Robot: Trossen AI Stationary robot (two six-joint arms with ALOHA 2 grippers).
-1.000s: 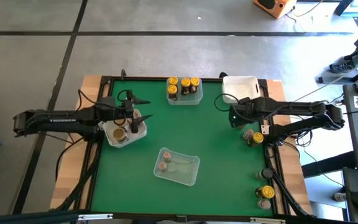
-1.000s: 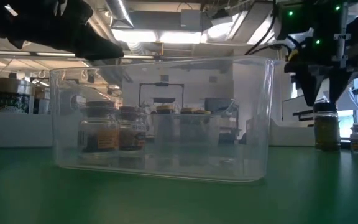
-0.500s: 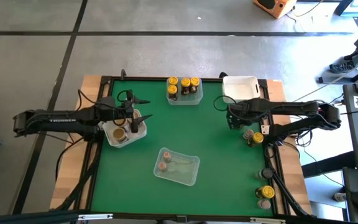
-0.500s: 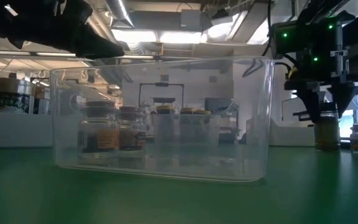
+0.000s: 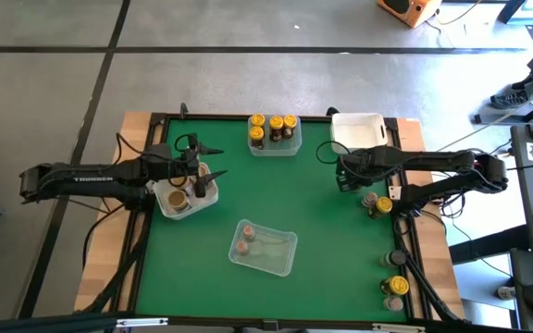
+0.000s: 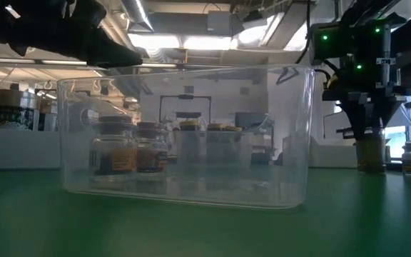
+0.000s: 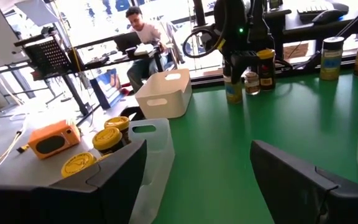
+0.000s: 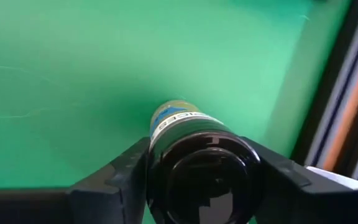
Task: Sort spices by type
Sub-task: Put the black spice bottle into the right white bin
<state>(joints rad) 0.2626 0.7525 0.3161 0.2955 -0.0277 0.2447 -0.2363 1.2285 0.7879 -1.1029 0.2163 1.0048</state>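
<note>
Spice jar (image 8: 197, 163), dark-lidded, sat clamped between the right gripper (image 8: 199, 171)'s two fingers, lid toward the wrist camera and labelled body pointing away at the green mat (image 5: 322, 213); its long axis ran straight down from the gripper, upright. In the low view the same jar (image 6: 369, 155) hung at the right edge of the frame with its base at or just above the mat; contact could not be told. Half a second before, the right gripper (image 5: 343, 176) had stood a shade higher in the low view, so the arm had come down by the loose jars (image 5: 376, 203) at the mat's right edge.

Nearest the low camera stood a clear tub (image 6: 184, 135) in the frame's centre, two jars in its left end. Left of centre in the high view the left gripper (image 5: 201, 181) hovered over a white tub (image 5: 211, 195) holding several tan-lidded jars (image 5: 178, 197), fingers apart and unmoved. At top centre, a clear tub (image 5: 275, 147) held yellow-lidded jars (image 5: 275, 124). An empty-looking white tub (image 5: 357, 128) sat at the upper right. More jars (image 5: 397, 286) stood at the lower right.
</note>
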